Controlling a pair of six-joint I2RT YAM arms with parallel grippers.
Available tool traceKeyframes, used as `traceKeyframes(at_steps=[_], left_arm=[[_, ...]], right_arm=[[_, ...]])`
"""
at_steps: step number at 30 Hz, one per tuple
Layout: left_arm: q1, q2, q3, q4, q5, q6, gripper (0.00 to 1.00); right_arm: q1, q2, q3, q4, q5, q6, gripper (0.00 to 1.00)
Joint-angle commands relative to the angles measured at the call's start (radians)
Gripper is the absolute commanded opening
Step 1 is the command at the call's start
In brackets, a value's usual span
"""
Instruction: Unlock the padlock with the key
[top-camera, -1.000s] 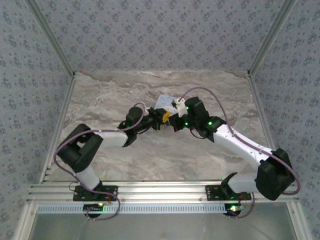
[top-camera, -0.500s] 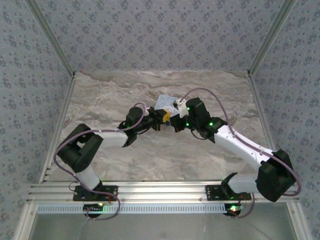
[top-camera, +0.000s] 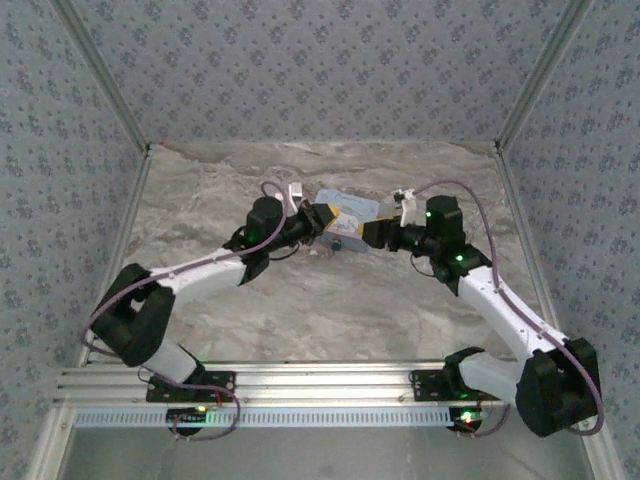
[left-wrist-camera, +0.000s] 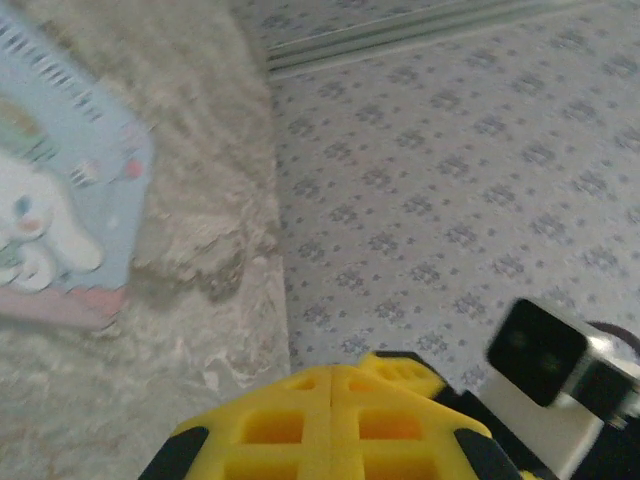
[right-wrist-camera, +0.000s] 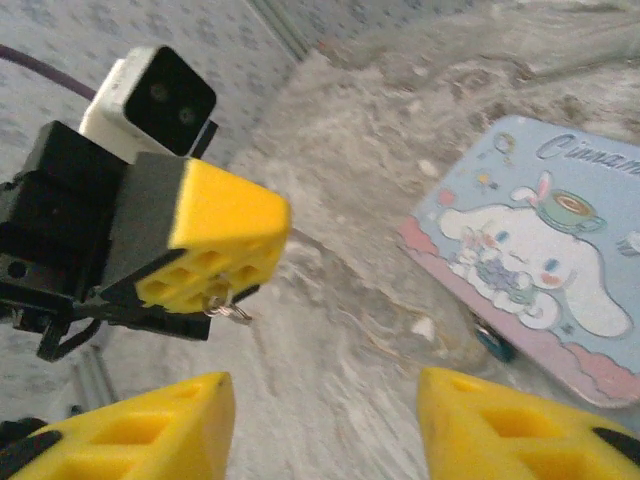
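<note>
R pincer (right-wrist-camera: 322, 388) apart, L pincer (right-wrist-camera: 203, 268) pinching key (right-wrist-camera: 232, 311), tin (right-wrist-camera: 545, 265) nearby

Right pincer (right-wrist-camera: 325, 405) now open, farther right.

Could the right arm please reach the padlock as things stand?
Probably yes: the right end effector is open, with bare table between it and the padlock by the tin box's edge.

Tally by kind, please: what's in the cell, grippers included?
Grippers: 2 (left gripper, right gripper)
Tin box: 1
Padlock: 1
Key, a small metal piece pinched in the left gripper: 1
Total: 5
</note>
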Motion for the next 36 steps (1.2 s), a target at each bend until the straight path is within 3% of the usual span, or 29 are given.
traceKeyframes(at_steps=[1,6,17,29,36], left_arm=[[0.0,-0.042,0.038,-0.036,0.02,0.19,0.0],[-0.009,-0.045,0.053,0.006,0.057,0.213,0.0],[-0.021,-0.035,0.058,0.047,0.065,0.198,0.0],[-0.022,-0.026,0.058,0.065,0.071,0.186,0.0],[-0.021,-0.026,0.055,0.063,0.07,0.187,0.0]], right_arm=[[-0.011,-0.005,-0.023,0.229,-0.19,0.135,0.57],[-0.002,0.031,-0.048,0.441,-0.256,0.268,0.64],[0.057,0.111,-0.008,0.463,-0.241,0.28,0.63],[0.082,0.17,0.016,0.454,-0.213,0.29,0.47],[0.083,0.179,0.02,0.453,-0.197,0.297,0.33]])
